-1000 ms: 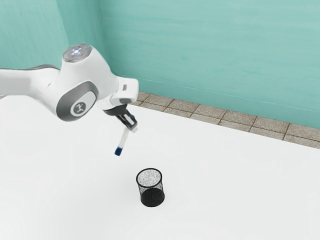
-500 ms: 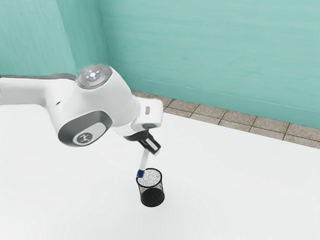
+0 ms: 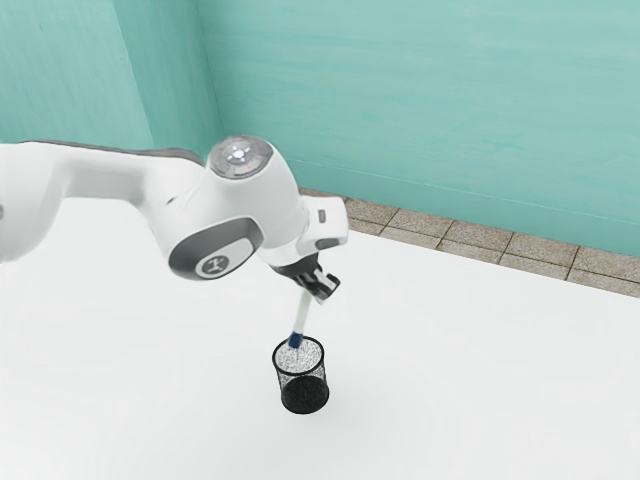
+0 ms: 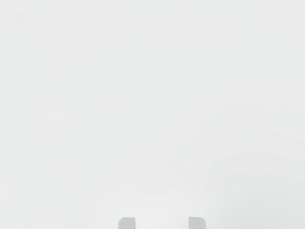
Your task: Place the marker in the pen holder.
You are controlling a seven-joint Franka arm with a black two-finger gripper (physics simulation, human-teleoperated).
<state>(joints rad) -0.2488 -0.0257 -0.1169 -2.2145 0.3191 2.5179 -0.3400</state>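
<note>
Gripper (image 3: 327, 291), one: fingers (image 4: 127, 223) spread, nothing seen between their tips. Marker (image 3: 302, 318), one: tilted, just under the gripper, blue end lowest, at the mouth of the pen holder. Pen holder (image 3: 299, 374), black mesh, one: upright, below the gripper. Progress: carrying and lining up look done, release apparently made; whether the tip is inside, cannot tell. Outstanding: marker settled within.

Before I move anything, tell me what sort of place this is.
Probably a plain indoor room, simulated, set up for tabletop work: a teal wall stands behind, brownish floor tiles run below it, and a white table fills the foreground.
</note>
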